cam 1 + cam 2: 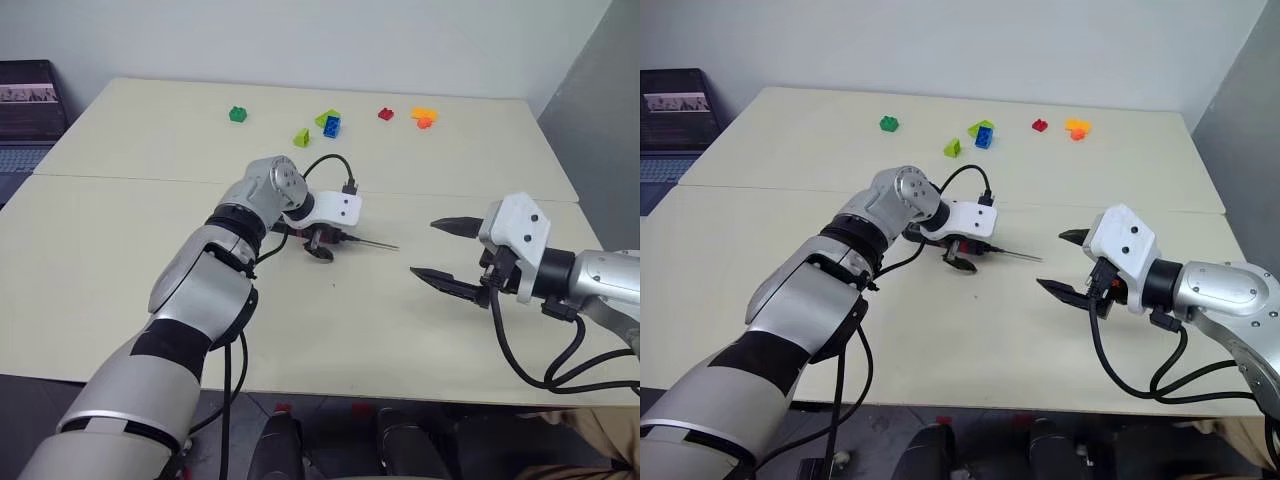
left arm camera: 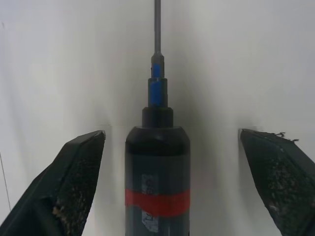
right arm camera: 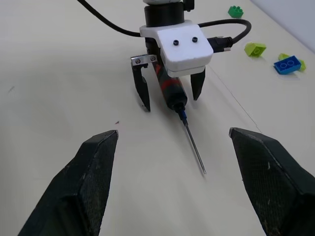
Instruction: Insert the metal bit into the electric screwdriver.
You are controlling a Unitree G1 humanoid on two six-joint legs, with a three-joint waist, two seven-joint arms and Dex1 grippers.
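— Where's the electric screwdriver?

— Centre of the frame, lying on the counter between the left gripper's spread fingers, which don't touch it. The metal bit already sticks out of its nose.

— How would it handle?

— Probably light, stiff, smooth and apt to roll. I'd grip the body near the red band, never the thin bit.

— And the right gripper?

— At the right, fingers apart, empty. The screwdriver's rear end is cut off, and I can't tell if the bit is fully seated.
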